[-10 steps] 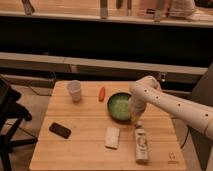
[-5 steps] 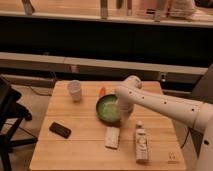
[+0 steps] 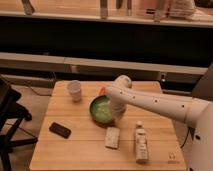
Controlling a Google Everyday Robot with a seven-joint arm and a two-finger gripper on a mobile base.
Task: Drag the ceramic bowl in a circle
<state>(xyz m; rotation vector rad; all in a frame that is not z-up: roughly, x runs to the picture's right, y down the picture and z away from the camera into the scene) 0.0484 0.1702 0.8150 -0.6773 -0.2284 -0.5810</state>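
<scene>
The gripper [image 3: 117, 111] is hanging at the bowl's [image 3: 100, 110] right rim, though I cannot tell its grip (the wrist is hiding it). The bowl is sitting mid-table [image 3: 65, 155], lying leftward of the gripper, toward the cup [image 3: 74, 90].

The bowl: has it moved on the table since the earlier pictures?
Yes. The bowl has slid left, closer to the cup and away from the bottle, which both stayed put. The claw is at its right rim.
</scene>
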